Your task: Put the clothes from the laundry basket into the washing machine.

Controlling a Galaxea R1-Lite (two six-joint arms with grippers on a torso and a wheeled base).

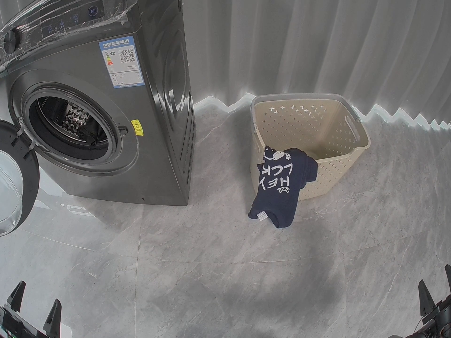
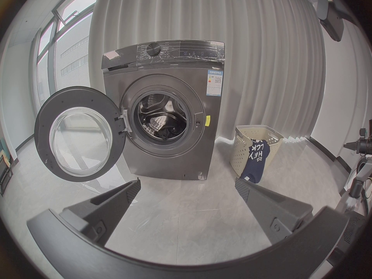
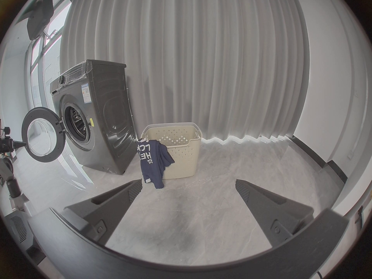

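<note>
A beige perforated laundry basket [image 1: 329, 118] [image 2: 243, 148] [image 3: 182, 152] stands on the floor to the right of the grey washing machine [image 1: 155, 118] [image 2: 170, 121] [image 3: 104, 113]. A navy T-shirt [image 1: 281, 184] [image 2: 257, 163] [image 3: 152, 161] with white print hangs over the basket's front rim, its hem on the floor. The machine's round door [image 1: 11, 179] [image 2: 75, 134] [image 3: 42, 134] is swung open, and dark laundry lies in the drum [image 2: 164, 123]. My left gripper [image 1: 34, 306] [image 2: 188, 186] is open, low at the near left. My right gripper [image 1: 437, 287] [image 3: 188, 186] is open, low at the near right. Both hold nothing.
Grey marble floor [image 1: 225, 268] stretches between me and the basket. White curtains [image 1: 305, 34] hang behind the machine and basket. The open door juts out at the far left of the floor.
</note>
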